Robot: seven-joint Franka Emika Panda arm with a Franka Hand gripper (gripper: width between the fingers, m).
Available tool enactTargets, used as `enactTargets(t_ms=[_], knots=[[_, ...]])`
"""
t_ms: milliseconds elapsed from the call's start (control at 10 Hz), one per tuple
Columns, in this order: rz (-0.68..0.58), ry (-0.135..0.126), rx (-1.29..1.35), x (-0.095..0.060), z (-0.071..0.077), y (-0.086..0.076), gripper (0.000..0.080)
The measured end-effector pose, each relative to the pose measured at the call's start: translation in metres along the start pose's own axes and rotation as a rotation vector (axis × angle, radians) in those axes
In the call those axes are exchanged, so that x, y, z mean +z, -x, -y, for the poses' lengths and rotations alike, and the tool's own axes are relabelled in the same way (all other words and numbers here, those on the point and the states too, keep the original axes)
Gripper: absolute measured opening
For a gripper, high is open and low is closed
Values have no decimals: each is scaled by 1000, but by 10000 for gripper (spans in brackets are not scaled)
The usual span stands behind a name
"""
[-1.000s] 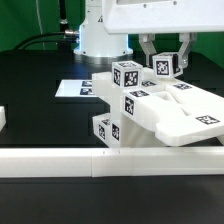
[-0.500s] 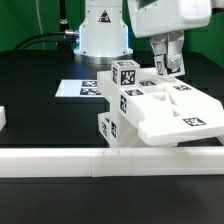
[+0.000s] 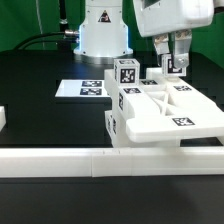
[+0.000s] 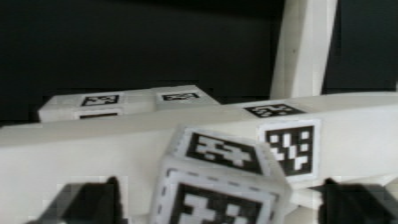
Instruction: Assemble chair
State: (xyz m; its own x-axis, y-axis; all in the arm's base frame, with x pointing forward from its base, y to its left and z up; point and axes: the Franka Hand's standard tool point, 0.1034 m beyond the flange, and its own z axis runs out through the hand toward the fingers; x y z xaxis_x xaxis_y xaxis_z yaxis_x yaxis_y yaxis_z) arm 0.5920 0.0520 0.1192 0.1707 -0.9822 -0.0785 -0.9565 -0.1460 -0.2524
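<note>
The chair [image 3: 165,112] is a glossy white blocky assembly with black-and-white tags. It lies flat against the low white border wall, right of centre in the exterior view. A tagged cube [image 3: 125,73] stands at its left. An upright tagged post [image 3: 172,66] rises at its back. My gripper [image 3: 172,52] hangs over that post with a finger on each side. In the wrist view the tagged post [image 4: 222,190] sits between the dark fingers [image 4: 89,203], with a gap showing on both sides. The gripper [image 4: 228,205] is open.
The long low white border wall [image 3: 60,160] runs along the front. The marker board [image 3: 82,89] lies flat on the black table behind the chair, near the robot base [image 3: 100,35]. A small white piece [image 3: 3,118] sits at the exterior view's left edge.
The chair has gone from askew to nearly square against the wall. The gripper has turned about its own axis while staying over the upright post.
</note>
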Motion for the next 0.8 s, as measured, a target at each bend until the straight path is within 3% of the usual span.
enactTargets(t_ms=[100, 300, 400, 800], knots=[[0, 2, -97, 1, -1, -1, 631], [3, 13, -280, 1, -2, 1, 644], [21, 65, -433, 2, -4, 6, 649], [53, 145, -882, 1, 5, 15, 648]])
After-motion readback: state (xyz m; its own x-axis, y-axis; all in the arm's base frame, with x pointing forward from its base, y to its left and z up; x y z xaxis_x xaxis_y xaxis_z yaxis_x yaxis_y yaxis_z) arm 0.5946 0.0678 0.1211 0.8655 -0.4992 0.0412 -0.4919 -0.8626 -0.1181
